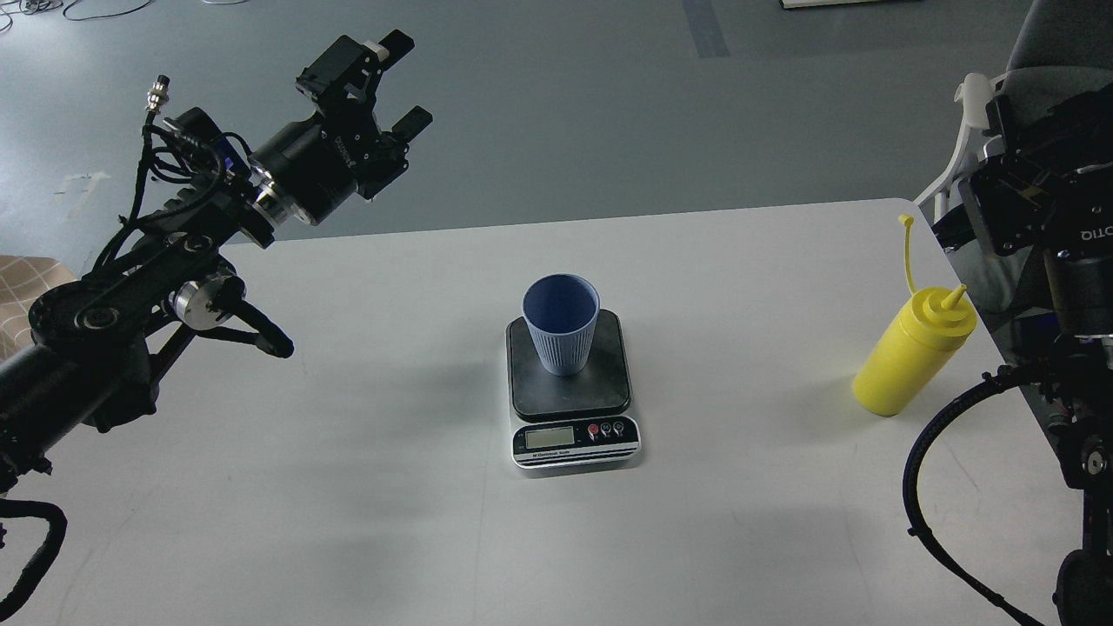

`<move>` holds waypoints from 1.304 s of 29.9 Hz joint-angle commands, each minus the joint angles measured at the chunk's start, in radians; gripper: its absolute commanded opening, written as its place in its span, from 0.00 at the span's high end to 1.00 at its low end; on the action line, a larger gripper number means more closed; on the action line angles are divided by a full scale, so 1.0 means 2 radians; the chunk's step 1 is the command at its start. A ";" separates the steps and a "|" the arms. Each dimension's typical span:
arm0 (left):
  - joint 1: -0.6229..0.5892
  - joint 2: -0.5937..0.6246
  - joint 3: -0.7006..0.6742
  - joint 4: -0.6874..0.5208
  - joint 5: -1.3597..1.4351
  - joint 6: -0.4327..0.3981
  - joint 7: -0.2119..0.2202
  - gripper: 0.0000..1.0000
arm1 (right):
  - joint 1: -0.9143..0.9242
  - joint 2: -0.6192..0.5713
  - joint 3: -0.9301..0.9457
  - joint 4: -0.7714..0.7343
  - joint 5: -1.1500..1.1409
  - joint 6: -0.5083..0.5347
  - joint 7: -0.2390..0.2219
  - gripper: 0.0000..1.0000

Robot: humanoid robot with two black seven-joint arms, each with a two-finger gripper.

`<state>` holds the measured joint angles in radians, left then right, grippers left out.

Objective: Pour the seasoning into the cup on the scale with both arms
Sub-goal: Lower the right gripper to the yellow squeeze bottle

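Two arms must share this job, and neither one has hold of anything; the left gripper point(396, 83) hangs high over the far left of the white table point(348, 522) with its two fingers spread wide apart and nothing between them; the right gripper point(1035, 196) sits at the right edge, dark and partly cut off, so I cannot tell if its fingers are spread or pressed together. The seasoning point(911, 352) is a yellow bottle standing on the table near the right edge, well apart from the cup point(561, 323); its long axis runs up and down, it looks a little tipped in this view, its pointed nozzle aims up and to the right, and its small cap sticks up on a thin strap, so the nozzle is open. The cup stands upright on the dark plate of the scale point(569, 382), mouth up, in the middle of the table. Things could go wrong, I think; the bottle is tall and thin, so a bump from the right gripper could knock it over or off the near edge; a hard squeeze could squirt sauce early; the light cup could tip or slide off the scale if an arm touches it; a bad aim would put sauce on the scale.
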<state>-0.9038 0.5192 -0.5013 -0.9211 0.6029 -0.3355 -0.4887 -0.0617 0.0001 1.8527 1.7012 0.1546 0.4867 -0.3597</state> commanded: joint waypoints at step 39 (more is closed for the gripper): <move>0.019 0.008 0.005 -0.012 0.002 0.007 0.000 0.00 | -0.137 0.000 -0.038 -0.142 0.068 0.001 -0.006 0.00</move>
<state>-0.8652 0.5348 -0.4908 -0.9448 0.6075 -0.3226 -0.4887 -0.3380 0.0000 1.7791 1.4396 0.2928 0.4888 -0.3706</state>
